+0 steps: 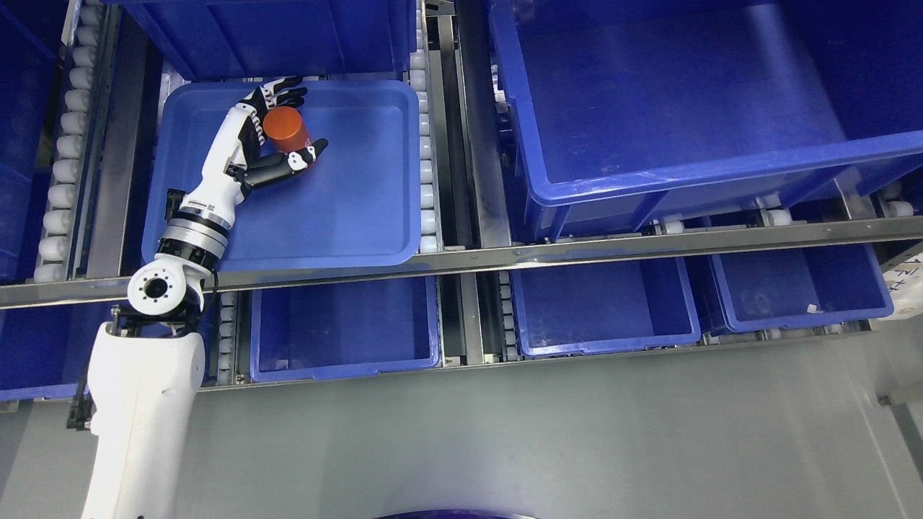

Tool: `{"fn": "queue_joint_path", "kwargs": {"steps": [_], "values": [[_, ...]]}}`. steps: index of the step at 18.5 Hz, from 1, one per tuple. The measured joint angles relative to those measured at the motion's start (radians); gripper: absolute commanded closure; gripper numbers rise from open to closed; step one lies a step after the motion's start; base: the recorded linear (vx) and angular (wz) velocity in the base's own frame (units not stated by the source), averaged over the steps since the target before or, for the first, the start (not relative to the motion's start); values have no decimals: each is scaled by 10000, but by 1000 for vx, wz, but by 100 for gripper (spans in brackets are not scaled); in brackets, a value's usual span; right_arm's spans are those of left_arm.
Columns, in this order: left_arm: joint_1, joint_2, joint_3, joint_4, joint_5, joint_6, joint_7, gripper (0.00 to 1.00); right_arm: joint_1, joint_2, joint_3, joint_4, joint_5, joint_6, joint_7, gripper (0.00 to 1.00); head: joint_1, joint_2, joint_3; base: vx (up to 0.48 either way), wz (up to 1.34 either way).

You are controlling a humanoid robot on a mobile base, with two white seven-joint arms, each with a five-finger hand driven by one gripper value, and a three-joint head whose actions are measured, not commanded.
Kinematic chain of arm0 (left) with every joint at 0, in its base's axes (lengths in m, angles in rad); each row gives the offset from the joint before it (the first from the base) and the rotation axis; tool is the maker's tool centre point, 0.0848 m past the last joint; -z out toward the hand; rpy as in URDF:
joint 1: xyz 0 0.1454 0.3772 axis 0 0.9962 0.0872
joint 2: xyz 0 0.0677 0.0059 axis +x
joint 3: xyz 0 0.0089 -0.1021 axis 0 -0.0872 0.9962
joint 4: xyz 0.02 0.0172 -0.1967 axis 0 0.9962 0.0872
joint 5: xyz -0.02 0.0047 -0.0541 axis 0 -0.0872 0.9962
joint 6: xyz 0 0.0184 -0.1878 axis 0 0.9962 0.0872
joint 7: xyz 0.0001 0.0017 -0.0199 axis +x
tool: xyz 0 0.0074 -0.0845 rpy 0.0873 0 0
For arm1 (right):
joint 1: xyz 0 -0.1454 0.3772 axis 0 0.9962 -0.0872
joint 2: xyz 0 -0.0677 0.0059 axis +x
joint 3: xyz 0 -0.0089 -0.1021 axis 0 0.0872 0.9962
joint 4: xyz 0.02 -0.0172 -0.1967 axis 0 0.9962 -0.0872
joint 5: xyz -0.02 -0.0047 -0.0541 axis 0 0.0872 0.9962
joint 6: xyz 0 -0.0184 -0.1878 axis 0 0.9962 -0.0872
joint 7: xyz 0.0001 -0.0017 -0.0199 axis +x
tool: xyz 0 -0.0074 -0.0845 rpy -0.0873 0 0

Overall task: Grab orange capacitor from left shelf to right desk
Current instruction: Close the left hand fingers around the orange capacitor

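Orange capacitor [286, 130] tilted, top toward upper-left, left hand [267, 137] cupping it

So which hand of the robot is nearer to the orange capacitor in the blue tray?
Left. The left hand is at the orange capacitor itself, fingers above it and thumb below, inside the shallow blue tray. The right hand is not in view.

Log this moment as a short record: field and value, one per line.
working hand: left hand, reaching into the shallow blue tray
grasp: fingers and thumb curled around the orange capacitor
capacitor location: over the tray's upper middle area
right hand: out of view
neighbouring bins: large blue bin to the right
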Motion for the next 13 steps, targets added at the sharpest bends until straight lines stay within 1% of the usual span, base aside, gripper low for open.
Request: {"fn": "queue_joint_path", "kwargs": {"steps": [6,10,11,13], "values": [[120,102,-42,202,-3,-251,-6,49,0,0,0,0,0,0,0,0,0,0,0,0,0],[199,131,-50,306,-3,-460,-249,71,0,0,0,0,0,1,0,0,0,0,0,0,0],[217,126,-29,334,-3,-511,-369,74,0,0,0,0,0,1,0,0,0,0,0,0,0],[239,108,48,393,-4,-595,-462,76,0,0,1,0,0,1,-1,0,0,0,0,0,0]]}}
